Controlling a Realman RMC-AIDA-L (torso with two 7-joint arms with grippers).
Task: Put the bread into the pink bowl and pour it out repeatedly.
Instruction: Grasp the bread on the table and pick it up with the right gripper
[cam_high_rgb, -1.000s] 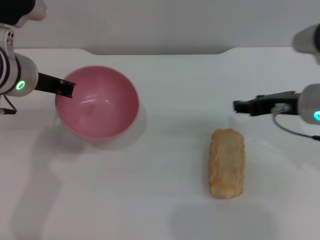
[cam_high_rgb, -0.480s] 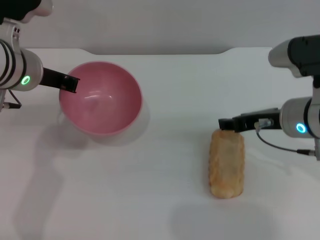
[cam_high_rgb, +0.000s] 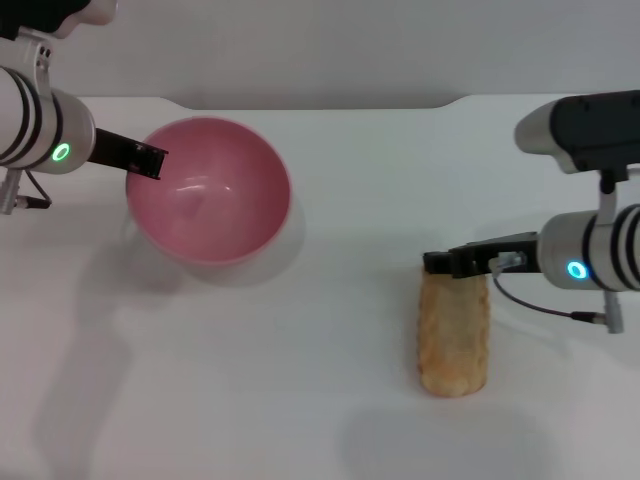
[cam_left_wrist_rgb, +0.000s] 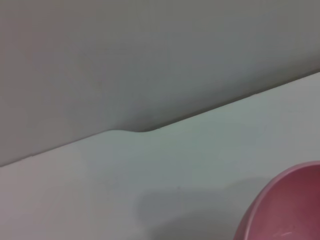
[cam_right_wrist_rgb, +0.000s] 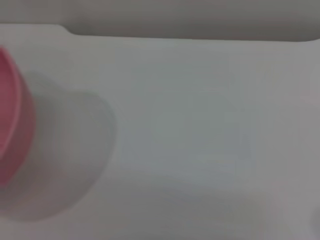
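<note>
Pink and glossy, the pink bowl (cam_high_rgb: 210, 190) is held tilted in the air over the robot's left part of the white worktop (cam_high_rgb: 330, 400), its opening turned up and toward the camera, with nothing inside. The left gripper (cam_high_rgb: 145, 160) is clamped on the bowl's left rim, its dark tip lying over the edge. Well apart, on the right part of the worktop, the bread (cam_high_rgb: 455, 335) lies flat with its long side running toward and away from the robot, pale tan crust up. The right gripper (cam_high_rgb: 440, 263) reaches in from the right and hangs part open at the loaf's far end; whether it touches the bread cannot be told. Both wrist views catch only an edge of the bowl.
</note>
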